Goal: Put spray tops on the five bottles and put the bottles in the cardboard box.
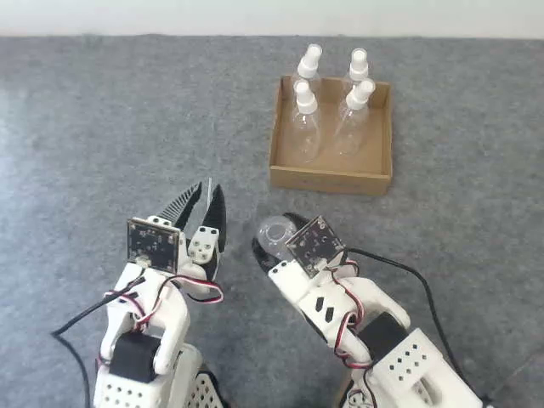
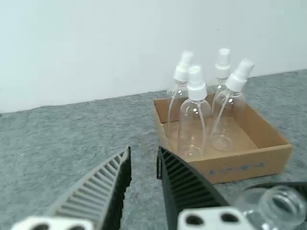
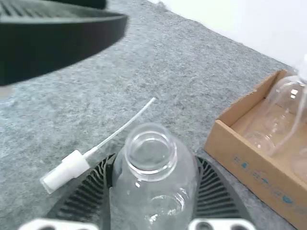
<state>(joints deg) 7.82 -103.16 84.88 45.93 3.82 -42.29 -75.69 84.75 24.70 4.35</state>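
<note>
A clear uncapped bottle point(image 3: 152, 184) stands upright in my right gripper point(image 3: 153, 163), which is shut on its body; from above the bottle point(image 1: 274, 231) is just in front of the cardboard box point(image 1: 331, 180). A loose white spray top point(image 3: 64, 172) lies on the carpet beside that gripper, its thin tube pointing away. My left gripper point(image 1: 208, 191) hovers just to the left of the bottle, open by a narrow gap with nothing between its fingers point(image 2: 172, 177). The open bottle mouth point(image 2: 276, 203) sits low beside it. Inside the box point(image 2: 244, 165) stand several bottles point(image 2: 194, 120) with spray tops on.
Grey carpet covers the whole table. The box point(image 3: 249, 153) stands at the back, right of centre, with a white wall behind it. Bare carpet stretches to the left and between the arms and the box.
</note>
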